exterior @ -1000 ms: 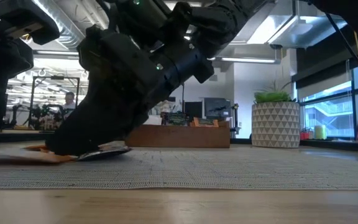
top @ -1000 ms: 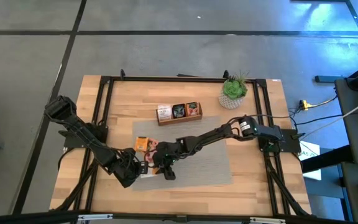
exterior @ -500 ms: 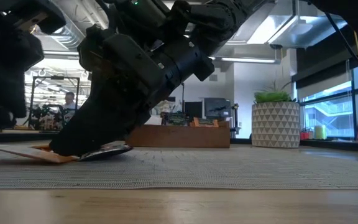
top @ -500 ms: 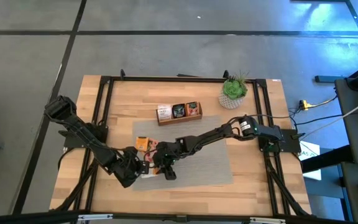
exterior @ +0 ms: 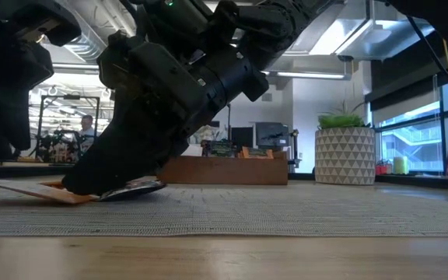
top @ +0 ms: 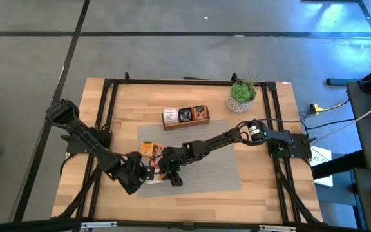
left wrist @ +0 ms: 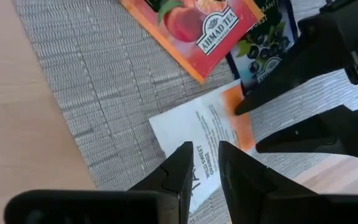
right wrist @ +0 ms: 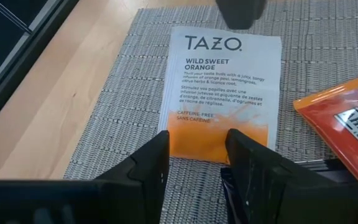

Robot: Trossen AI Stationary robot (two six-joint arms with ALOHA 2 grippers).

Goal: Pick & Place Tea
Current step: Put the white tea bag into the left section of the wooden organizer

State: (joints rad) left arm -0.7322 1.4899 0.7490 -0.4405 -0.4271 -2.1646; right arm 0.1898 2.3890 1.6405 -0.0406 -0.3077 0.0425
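Observation:
A white-and-orange tea sachet [right wrist: 222,81] lies on the grey mat [top: 218,167], between my two grippers. My right gripper [right wrist: 197,140] is open, with its fingertips down at the sachet's orange end. My left gripper [left wrist: 204,149] points steeply down over the white end, with a narrow gap between its fingers. An orange sachet [left wrist: 191,25] and a black sachet [left wrist: 263,56] lie flat on the mat close by. The wooden tray [top: 186,124], farther back, has a sachet in each compartment. My right gripper's spread fingertips [left wrist: 241,107] rest on the sachet's orange end [right wrist: 197,127], slanting down from the table's right. That end lies on the mat. My left gripper's fingertips [left wrist: 184,152] stand at the white end [left wrist: 179,127] and hide the meeting place, so I cannot tell whether they touch it. That end [exterior: 14,187] sits slightly off the mat.
A potted plant [top: 242,95] stands at the far right of the table. Black frame rails [top: 102,116] run along the table's left and right sides. Bare mat spreads to the right of the grippers.
My left gripper has turned a little in place. The white end of the sachet has come up slightly off the mat. Its orange end has stayed down under my right gripper.

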